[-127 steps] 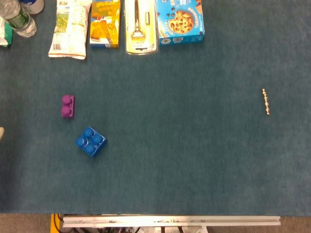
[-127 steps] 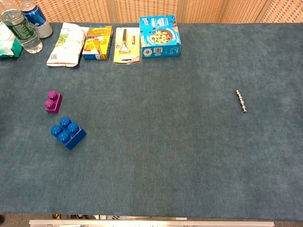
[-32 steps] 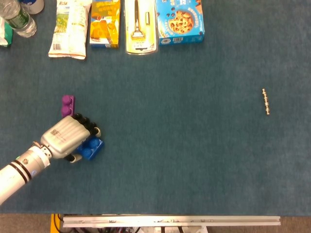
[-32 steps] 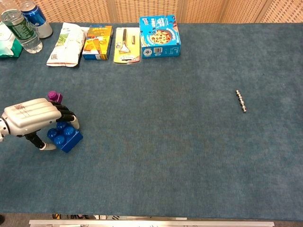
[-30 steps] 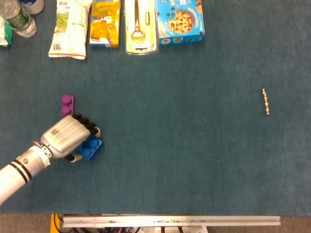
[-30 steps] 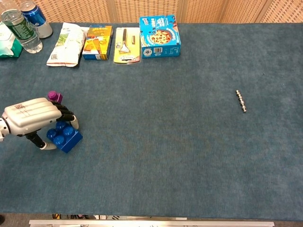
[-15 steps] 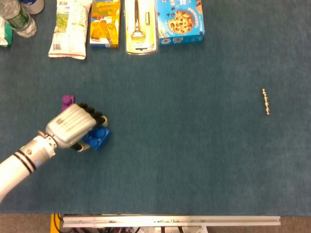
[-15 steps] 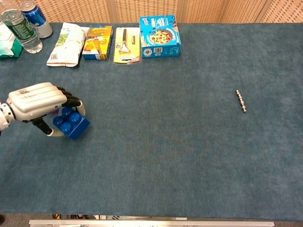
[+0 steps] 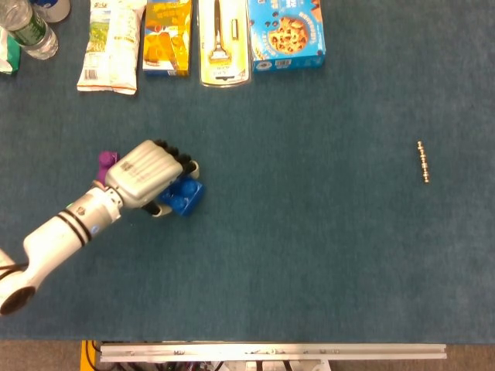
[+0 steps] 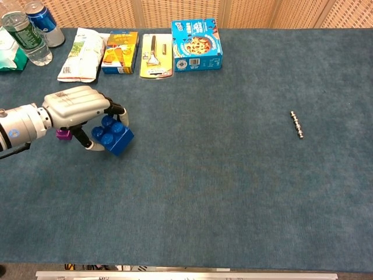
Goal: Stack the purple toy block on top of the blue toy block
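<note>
On the left part of the teal carpeted tabletop [image 9: 309, 232]: a small purple plastic toy block [image 9: 106, 159], half hidden behind the silver left hand [image 9: 147, 176] and showing only as a sliver in the chest view. Just right of it, gripped in that hand's curled fingers and apparently lifted off the cloth with studs upward and one corner tilted down: the larger blue studded toy block [image 10: 113, 135]. No sign of the right hand in either view. Probably wise to set the blue block down flat, studs level, near but clear of the purple one; release fully before reaching for the purple block. Farther off: snack packets and a blue cookie box [image 9: 285, 35] along the far edge, a short metal bead chain [image 9: 423, 161] well to the right.
</note>
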### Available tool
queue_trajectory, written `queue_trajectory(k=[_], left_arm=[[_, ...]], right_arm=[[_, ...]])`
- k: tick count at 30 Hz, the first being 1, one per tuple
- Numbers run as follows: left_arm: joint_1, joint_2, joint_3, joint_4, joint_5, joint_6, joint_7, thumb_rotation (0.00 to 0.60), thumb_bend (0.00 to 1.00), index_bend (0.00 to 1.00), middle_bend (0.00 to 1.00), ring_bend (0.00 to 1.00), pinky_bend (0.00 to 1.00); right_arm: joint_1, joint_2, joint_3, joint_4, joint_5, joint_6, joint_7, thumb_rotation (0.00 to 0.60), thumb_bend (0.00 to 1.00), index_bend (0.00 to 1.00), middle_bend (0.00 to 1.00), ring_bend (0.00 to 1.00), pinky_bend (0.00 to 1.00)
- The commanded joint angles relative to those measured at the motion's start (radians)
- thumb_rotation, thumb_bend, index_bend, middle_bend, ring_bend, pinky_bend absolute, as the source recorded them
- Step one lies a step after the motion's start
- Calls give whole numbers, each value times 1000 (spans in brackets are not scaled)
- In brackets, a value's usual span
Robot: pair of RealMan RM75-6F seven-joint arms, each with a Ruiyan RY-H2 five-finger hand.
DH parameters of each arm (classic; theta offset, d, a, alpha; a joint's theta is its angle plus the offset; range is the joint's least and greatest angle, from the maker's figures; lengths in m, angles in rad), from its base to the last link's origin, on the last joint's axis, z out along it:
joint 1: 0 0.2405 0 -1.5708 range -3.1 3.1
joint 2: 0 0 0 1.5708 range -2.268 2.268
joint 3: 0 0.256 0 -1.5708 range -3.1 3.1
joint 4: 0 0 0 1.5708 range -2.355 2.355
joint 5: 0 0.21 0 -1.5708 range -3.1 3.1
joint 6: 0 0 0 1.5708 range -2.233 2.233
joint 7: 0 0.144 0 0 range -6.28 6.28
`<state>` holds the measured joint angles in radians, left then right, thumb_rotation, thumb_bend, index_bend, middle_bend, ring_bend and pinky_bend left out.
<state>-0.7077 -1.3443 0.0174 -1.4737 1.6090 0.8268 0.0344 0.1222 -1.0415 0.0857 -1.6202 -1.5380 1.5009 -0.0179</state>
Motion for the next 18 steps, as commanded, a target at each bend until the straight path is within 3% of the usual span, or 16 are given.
queue_trajectory(k=[1, 12, 18], left_arm=[[-26, -18, -15, 19, -26, -35, 17, 600, 206, 396, 411, 348, 326], [-87, -54, -45, 71, -117, -123, 70, 600, 206, 372, 391, 342, 326], [-105, -51, -53, 68, -178, -156, 117, 600, 206, 271, 275, 264, 326]], right_arm=[[-1, 0, 0, 3, 0, 1, 4, 600, 346, 339, 422, 336, 365], [-11, 9, 1, 1, -3, 18, 14, 600, 346, 339, 422, 336, 365], [-14, 11, 2, 3, -4, 23, 19, 600, 346, 339, 423, 336, 365]])
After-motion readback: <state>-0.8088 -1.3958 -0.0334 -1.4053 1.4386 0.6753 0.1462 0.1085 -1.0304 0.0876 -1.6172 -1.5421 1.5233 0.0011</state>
